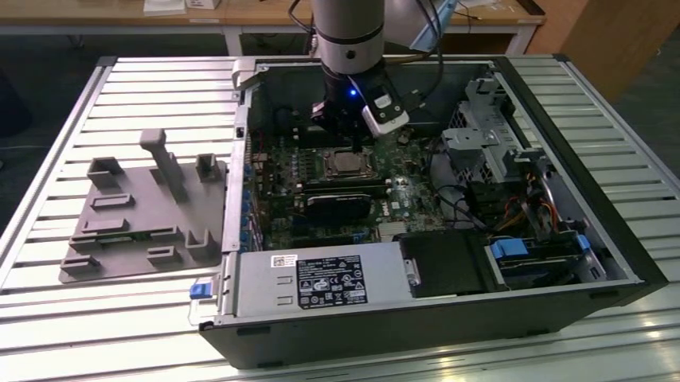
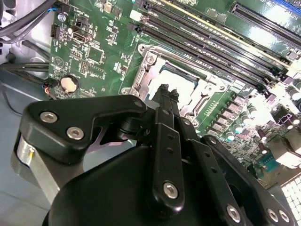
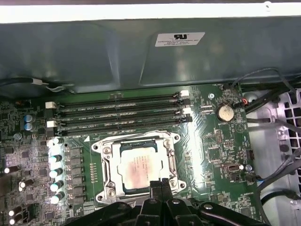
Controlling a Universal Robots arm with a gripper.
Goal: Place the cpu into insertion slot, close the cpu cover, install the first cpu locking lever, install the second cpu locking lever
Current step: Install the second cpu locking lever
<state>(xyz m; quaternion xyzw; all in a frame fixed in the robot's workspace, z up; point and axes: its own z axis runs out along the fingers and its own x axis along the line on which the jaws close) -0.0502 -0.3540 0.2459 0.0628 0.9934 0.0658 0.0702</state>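
1. Chip position first: I see the cpu (image 3: 137, 172) lying flat in the insertion slot (image 3: 123, 149) on the green motherboard (image 3: 207, 136), its dull silver top facing up.
2. I read the cpu cover (image 3: 109, 172) as lowered over it: the silvery frame lies around the chip on all sides, with the chip showing through the window.
3. In the exterior view I see the socket with the cpu (image 1: 345, 165) in the middle of the board, inside the open computer case (image 1: 595, 239) lying on its side on the slatted worktop (image 1: 64, 318).
4. My gripper (image 3: 161, 184) hangs directly over the socket. In the first wrist view the two black fingertips (image 3: 156, 188) sit pressed together with no gap between them and nothing pinched, so I call the jaws clenched on nothing.
5. In the second wrist view the gripper (image 2: 165, 92) tip sits at the edge of the cpu cover (image 2: 141, 80); whether it touches the metal I cannot tell.
6. In the exterior view the gripper (image 1: 349, 137) hangs just above the socket's far side, under the grey arm (image 1: 349, 32).
7. Long black memory slots (image 3: 122, 113) run just beside the socket, between it and the case wall.
8. On the exterior view's left, a grey fixture tray (image 1: 138, 215) rests on the worktop beside the case, well apart from my gripper.
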